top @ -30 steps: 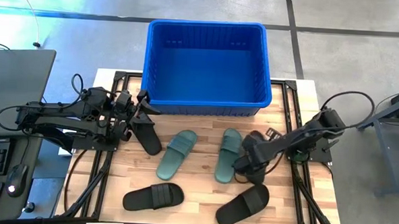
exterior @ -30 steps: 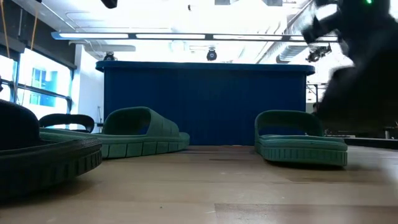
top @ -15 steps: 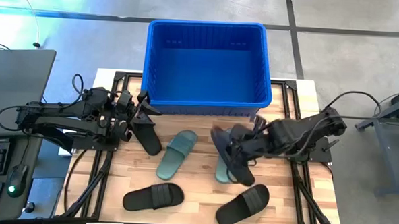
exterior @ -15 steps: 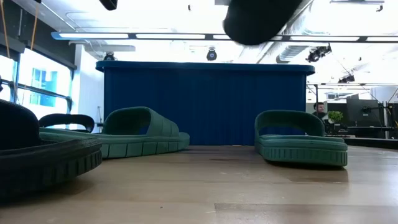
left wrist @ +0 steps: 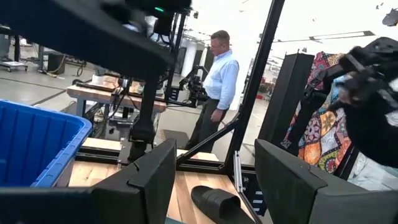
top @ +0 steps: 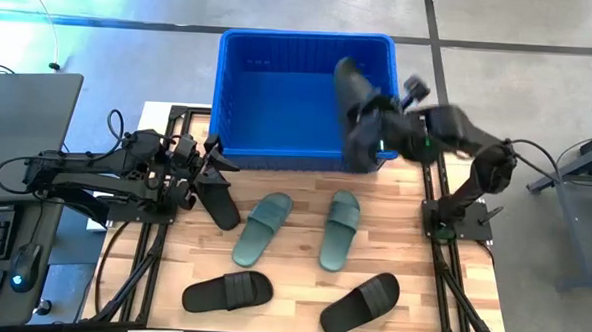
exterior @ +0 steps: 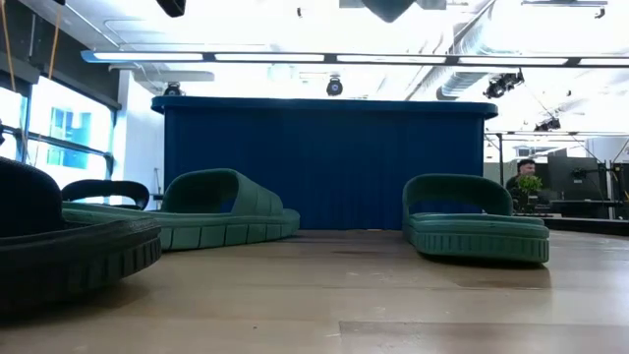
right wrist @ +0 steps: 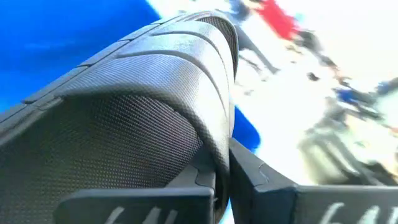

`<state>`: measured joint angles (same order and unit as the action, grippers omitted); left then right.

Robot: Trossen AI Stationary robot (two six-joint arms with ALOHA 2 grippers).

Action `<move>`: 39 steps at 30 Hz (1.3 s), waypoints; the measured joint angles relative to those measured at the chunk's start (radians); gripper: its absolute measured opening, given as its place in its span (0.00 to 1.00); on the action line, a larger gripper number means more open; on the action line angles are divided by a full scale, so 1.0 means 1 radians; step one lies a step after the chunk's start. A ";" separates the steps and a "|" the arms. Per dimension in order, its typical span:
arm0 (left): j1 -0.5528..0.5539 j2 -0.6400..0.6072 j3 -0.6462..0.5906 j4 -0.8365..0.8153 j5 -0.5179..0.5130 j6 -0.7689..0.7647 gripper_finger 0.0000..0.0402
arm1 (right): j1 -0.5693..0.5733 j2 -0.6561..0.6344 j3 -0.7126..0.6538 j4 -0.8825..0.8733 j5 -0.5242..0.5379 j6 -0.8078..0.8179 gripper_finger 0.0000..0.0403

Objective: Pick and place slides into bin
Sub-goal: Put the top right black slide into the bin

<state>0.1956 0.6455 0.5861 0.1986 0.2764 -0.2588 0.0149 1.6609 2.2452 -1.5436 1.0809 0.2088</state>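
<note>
The bin (top: pixel 279 105), bright blue and empty as far as can be seen, is found at twelve o'clock on the table (top: pixel 291 276). Five slides are left on the wood: two sage green slides (top: pixel 262 228) near the centre, a black slide (top: pixel 227 290) at seven o'clock, another black slide (top: pixel 360 303) at five o'clock, and a third black slide (top: pixel 218 198) at nine o'clock, just beside the left end effector (top: pixel 201 172). That end effector is seen held still, well above the wood, at the table's left edge, with its fingers parted halfway in the left wrist view and nothing between them. The right end effector (top: pixel 373 124) is held over the bin's right-hand side, at about one o'clock, and is closed on a sixth, black slide (top: pixel 351 103), whose textured sole fills the right wrist view. The transfer step is judged to be in hand, the first slide being carried above the bin. For the next move, the fingers need only be parted so that the slide drops inside the walls, clear of the rim.
</note>
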 joint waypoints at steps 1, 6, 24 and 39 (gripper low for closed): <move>0.000 0.000 0.000 0.000 0.000 0.000 0.50 | -0.047 0.000 0.000 -0.001 -0.003 -0.018 0.01; 0.000 0.000 0.000 -0.004 0.000 0.000 0.50 | -0.280 0.022 0.000 -0.012 -0.227 -0.090 0.01; 0.000 0.000 0.000 -0.080 -0.001 0.026 0.50 | -0.620 0.464 -0.003 0.057 -0.308 -0.296 0.00; 0.000 0.000 0.000 -0.105 0.002 0.026 0.50 | -0.682 0.703 -0.003 0.070 -0.225 -0.464 0.01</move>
<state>0.1955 0.6456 0.5861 0.0932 0.2779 -0.2328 -0.6669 2.3644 2.2425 -1.4736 0.8558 -0.2554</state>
